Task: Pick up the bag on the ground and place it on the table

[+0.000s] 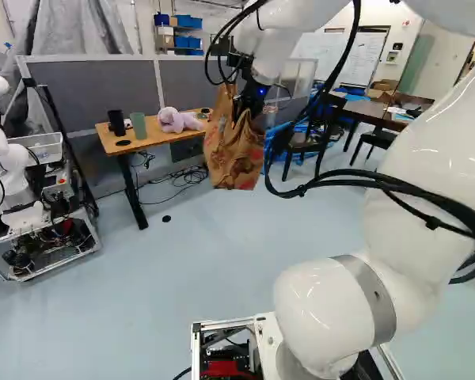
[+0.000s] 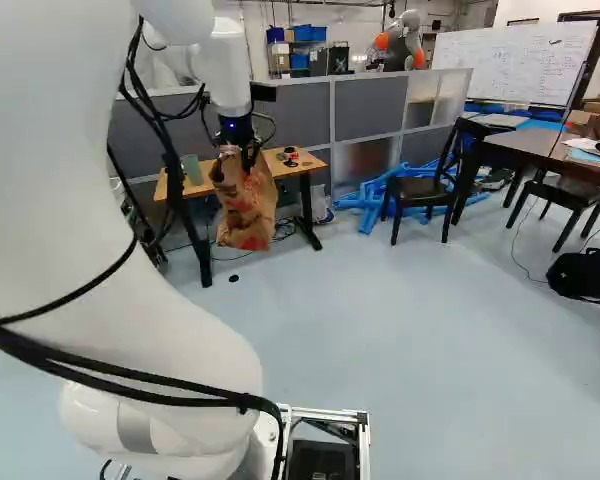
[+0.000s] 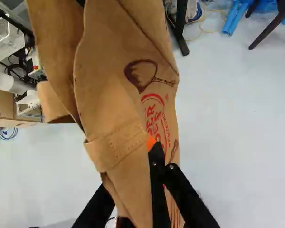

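Gripper [image 3: 152, 143] is clamped on the paper bag [image 1: 231, 158], which hangs right below it, off the floor [image 1: 182, 261], with the table [image 1: 162, 138] ahead. Looks light and floppy to me, kinda crinkly, probably tears if yanked. I'd pinch it at that folded top edge, where the paper seems doubled, and expect some swing.

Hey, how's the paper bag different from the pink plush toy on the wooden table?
The bag hangs from the pincer; the toy lies on the table. The bag is brown with red print, the toy plain pink. The bag is tall and creased, the toy low and lumpy. Neither rests on the floor.
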### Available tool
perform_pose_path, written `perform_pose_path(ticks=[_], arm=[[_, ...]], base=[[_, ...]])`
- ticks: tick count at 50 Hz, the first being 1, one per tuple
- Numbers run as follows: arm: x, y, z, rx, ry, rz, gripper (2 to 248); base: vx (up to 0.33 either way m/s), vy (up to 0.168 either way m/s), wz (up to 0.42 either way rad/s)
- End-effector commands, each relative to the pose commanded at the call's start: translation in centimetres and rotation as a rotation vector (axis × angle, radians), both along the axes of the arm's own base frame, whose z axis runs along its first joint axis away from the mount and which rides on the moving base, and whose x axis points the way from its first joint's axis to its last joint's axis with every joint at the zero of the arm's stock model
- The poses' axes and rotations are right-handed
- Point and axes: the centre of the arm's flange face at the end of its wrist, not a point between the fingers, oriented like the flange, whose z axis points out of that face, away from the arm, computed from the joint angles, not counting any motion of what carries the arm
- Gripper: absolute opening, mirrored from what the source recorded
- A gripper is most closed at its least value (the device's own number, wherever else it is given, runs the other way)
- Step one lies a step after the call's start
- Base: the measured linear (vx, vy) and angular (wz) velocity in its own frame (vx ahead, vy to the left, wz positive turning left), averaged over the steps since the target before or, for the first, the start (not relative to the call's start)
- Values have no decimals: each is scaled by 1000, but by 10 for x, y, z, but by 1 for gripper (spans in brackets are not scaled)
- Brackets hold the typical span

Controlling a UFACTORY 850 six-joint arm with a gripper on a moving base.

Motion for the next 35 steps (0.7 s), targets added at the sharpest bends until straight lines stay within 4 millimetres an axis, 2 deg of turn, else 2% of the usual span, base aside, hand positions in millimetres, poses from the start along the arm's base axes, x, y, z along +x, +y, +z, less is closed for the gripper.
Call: perform_pose_path(ticks=[35], arm=[[30,-10,39,-189,38,104,21]], base=[[0,0,0]])
